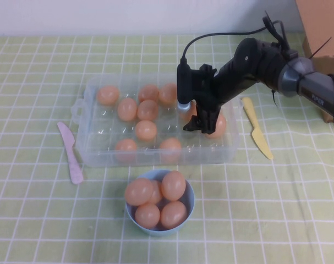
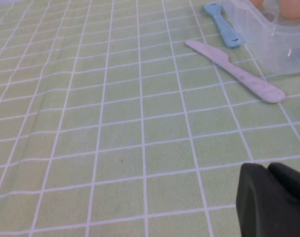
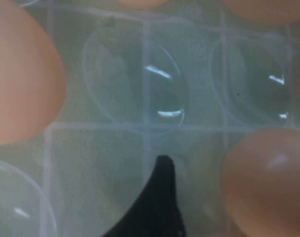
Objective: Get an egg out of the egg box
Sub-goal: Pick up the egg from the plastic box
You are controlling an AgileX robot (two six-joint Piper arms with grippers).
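Right pincer (image 1: pixel 202 122) reaches into the egg box (image 1: pixel 89 148) mid-frame, open beside the eggs (image 1: pixel 218 125) — nothing held yet; left pincer (image 2: pixel 273 200) parked low over the worktop (image 2: pixel 90 123), grip unclear.

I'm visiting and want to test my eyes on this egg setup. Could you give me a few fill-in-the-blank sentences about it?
1. The right gripper hangs inside the clear egg box, next to an ____.
2. The round bowl holding eggs is light ____.
3. The yellow knife lies on the box's ____ side.
4. The left gripper is low over the checked ____.

Missing words: egg; blue; right; tablecloth
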